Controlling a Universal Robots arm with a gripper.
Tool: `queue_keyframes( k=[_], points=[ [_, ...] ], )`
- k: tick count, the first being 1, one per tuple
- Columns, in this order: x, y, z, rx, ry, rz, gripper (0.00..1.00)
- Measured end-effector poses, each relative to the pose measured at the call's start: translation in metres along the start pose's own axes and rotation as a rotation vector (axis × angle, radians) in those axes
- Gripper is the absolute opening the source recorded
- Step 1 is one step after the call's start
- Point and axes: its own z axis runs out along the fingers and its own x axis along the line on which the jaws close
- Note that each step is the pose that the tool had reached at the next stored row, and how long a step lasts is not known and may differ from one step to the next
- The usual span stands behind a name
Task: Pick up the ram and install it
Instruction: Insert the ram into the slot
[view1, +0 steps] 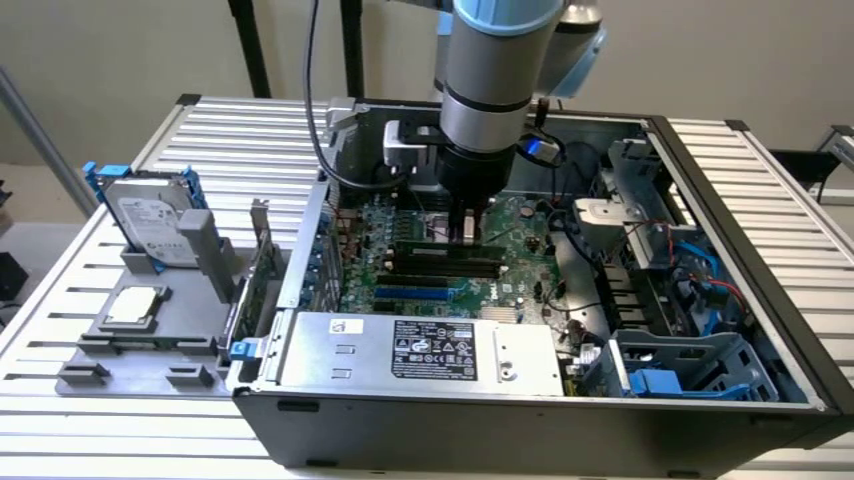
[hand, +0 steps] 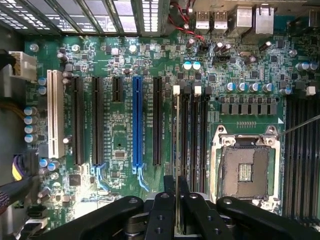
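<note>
The ram (hand: 177, 140) is a thin dark-green stick seen edge-on in the wrist view, and my gripper (hand: 177, 187) is shut on it near its middle. It stands over the outermost of the black memory slots (hand: 194, 135), between the dark expansion slots and the CPU socket (hand: 246, 170). In the exterior view my gripper (view1: 467, 232) reaches straight down into the open computer case. The ram (view1: 441, 247) lies level under it, just above the row of memory slots (view1: 441, 268). Whether it touches the slot I cannot tell.
A blue expansion slot (hand: 137, 120) and a white one (hand: 55, 115) lie beside the memory slots. The power supply (view1: 414, 350) fills the case's near side, with drive cages (view1: 681, 370) at the exterior view's right. A hard drive (view1: 150, 222) stands on a grey fixture (view1: 134, 345) outside the case.
</note>
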Motion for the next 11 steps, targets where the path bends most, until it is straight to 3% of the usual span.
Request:
queue_keyframes(
  k=[6, 11],
  points=[
    [-0.0027, 0.0003, 0.0104, 0.0004, -0.0001, -0.003, 0.14],
    [-0.0026, 0.0003, 0.0111, 0.0003, 0.0003, -0.003, 0.14]
  ],
)
